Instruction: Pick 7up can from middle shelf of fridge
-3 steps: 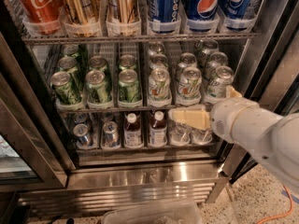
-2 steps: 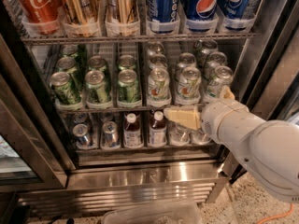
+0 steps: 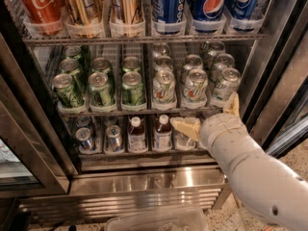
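End effector [image 3: 209, 115] has edged left, spread open, just below 7up can [image 3: 224, 84] on middle shelf [image 3: 144, 112]

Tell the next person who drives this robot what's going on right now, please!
The gripper is open and holds nothing. It sits at the right end of the middle shelf, at its front edge.
The nearest 7up can stands upright at the front right of that shelf in the fridge, not gripped. The green cans fill the left half.
Done: the gripper is at the shelf.
Left: line up on a 7up can, close on it, pull it out.
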`<state>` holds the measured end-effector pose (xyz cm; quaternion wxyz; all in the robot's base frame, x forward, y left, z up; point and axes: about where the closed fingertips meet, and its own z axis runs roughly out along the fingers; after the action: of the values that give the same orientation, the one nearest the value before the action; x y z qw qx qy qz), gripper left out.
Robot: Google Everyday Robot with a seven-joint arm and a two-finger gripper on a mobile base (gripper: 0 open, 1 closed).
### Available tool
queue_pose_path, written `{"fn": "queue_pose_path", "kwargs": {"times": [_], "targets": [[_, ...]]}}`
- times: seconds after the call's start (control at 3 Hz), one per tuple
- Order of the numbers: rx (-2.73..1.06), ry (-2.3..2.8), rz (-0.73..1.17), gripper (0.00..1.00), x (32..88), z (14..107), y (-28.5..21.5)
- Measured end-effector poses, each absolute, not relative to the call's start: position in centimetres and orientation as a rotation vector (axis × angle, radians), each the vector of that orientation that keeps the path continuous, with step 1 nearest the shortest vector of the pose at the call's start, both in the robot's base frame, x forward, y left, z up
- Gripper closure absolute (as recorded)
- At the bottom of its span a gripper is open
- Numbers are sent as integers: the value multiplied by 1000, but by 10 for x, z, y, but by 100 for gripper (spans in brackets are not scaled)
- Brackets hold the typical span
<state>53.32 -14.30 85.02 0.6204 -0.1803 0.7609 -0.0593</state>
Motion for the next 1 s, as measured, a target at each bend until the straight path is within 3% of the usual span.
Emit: {"fn": "queue_pose_path", "kwargs": {"times": [1.0], "targets": [[-346, 1662, -137, 0, 536, 847, -146]]}}
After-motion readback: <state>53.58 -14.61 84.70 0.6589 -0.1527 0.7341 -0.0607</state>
